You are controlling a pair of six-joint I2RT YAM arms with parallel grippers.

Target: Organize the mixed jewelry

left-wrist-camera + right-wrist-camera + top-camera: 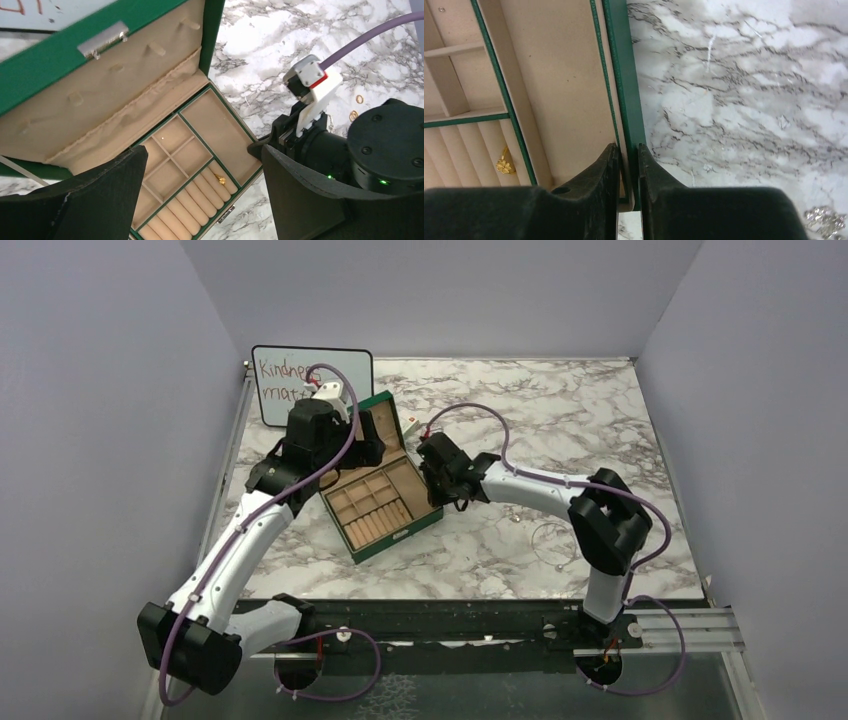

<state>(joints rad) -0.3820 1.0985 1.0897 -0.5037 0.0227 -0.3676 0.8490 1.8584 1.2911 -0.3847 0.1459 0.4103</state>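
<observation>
Mixed jewelry (354, 116) lies divided between the open green box (383, 502) and the marble worktop (734, 100) as two robot arms work to sort it. One gold flower charm (504, 165) already sits on the ring rolls (192, 202) inside the box. Two gold rings (359, 99), a silver cluster (824, 220) and a thin wire loop (534, 537) lie out on the marble to the box's right.

The right pincer (628, 150), pressed almost together, appears to pinch the box's right-hand wall, with one finger inside the long compartment and one outside. The left pincer (204, 149) hangs spread wide and empty above the compartments.

The step in hand looks to be steadying or shifting the box. Done well, that means a firm, level hold on the wall, a slow move so the charm is not jolted off its roll, and no dragging the box over loose pieces.

The charm is near the right pincer, one compartment over. The silver cluster lies near it on the marble side. The rings are well apart from the left pincer, and the loop is far from both.
</observation>
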